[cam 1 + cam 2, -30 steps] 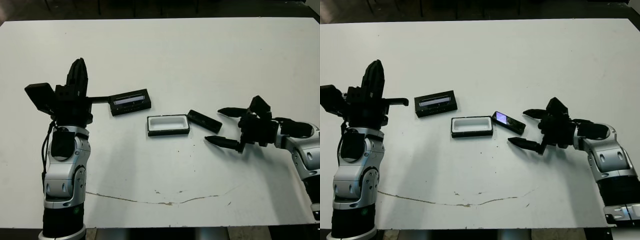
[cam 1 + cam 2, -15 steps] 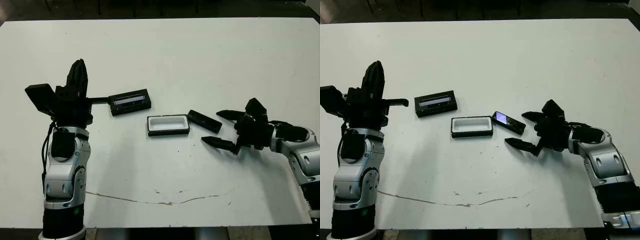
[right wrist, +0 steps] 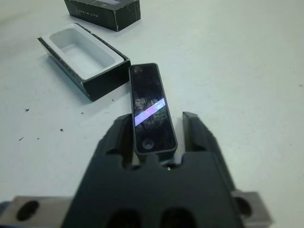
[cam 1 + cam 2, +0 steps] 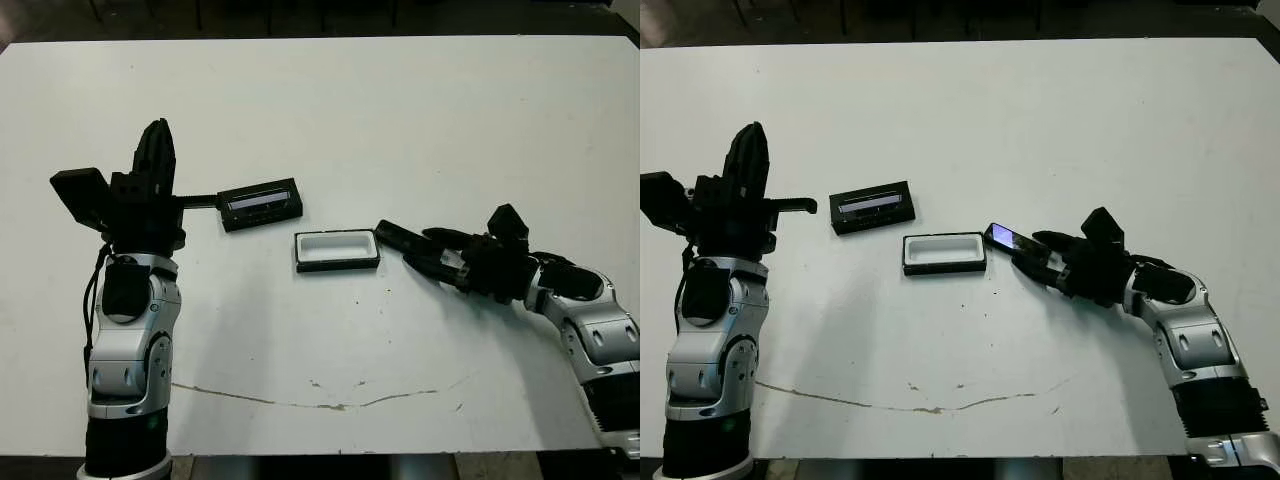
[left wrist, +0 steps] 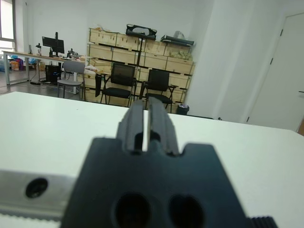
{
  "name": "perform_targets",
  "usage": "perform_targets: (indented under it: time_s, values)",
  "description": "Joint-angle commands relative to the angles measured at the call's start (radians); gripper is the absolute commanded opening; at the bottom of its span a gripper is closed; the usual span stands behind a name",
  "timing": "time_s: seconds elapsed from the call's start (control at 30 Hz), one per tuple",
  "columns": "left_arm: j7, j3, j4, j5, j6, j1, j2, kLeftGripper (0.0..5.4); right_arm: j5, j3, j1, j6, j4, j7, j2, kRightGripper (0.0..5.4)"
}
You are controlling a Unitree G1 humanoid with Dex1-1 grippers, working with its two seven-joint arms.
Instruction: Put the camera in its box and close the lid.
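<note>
**Right claw brackets the camera beside its open box**

Because the slim black rectangular camera (image 3: 151, 110) lies flat on the white desk (image 4: 400, 120), its purple-lit face up, the right claw (image 3: 156, 135) comes in low and along its length, one black finger on each long side. The fingers (image 3: 121, 134) flank the bar's near end closely, but the wrist view still shows a gap beside it, so the grip is not yet made. The camera's far end sits just beside a corner of the shallow black-walled, white-lined box (image 4: 337, 249), which stands open and empty, presumably so the bar needs only a short carry. The flat black lid with its glossy grey strip (image 4: 261, 203) rests apart on the box's far-left side, leaving the opening free. The left claw (image 4: 156, 160) is held raised and nearly level, clear of everything, its two fingers pressed together and holding nothing.
</note>
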State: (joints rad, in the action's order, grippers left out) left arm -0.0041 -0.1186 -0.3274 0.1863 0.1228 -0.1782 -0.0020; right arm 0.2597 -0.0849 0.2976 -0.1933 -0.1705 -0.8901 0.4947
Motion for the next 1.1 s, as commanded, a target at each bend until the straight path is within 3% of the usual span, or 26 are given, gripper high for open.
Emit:
perform_targets:
  time_s: [0.03, 0.2, 0.4, 0.5, 0.6, 0.8, 1.1]
  values:
    - [0.006, -0.002, 0.015, -0.007, 0.013, 0.010, 0.007, 0.00, -0.034, -0.019, -0.001, 0.006, -0.017, -0.023, 0.024, 1.31]
    - [0.007, -0.003, 0.020, -0.004, 0.011, 0.005, 0.006, 0.00, -0.047, -0.040, 0.040, -0.007, -0.014, -0.088, 0.060, 0.70]
    - [0.012, -0.003, 0.022, -0.009, 0.012, 0.004, 0.006, 0.00, -0.057, -0.028, 0.081, 0.006, -0.025, -0.125, 0.091, 0.69]
    - [0.010, -0.004, 0.018, -0.003, 0.015, 0.005, 0.006, 0.00, -0.049, -0.003, 0.099, -0.050, -0.014, -0.103, 0.104, 0.69]
    - [0.007, -0.005, 0.017, -0.001, 0.017, 0.005, 0.010, 0.00, -0.026, 0.043, 0.125, -0.050, -0.027, -0.081, 0.097, 0.69]
    - [0.008, -0.002, 0.019, -0.005, 0.016, 0.005, 0.009, 0.00, 0.005, 0.081, 0.267, -0.080, -0.072, -0.099, 0.096, 0.69]
    - [0.006, 0.003, 0.017, -0.003, 0.013, 0.012, 0.005, 0.00, -0.020, -0.021, 0.508, -0.053, -0.197, -0.294, 0.090, 0.69]
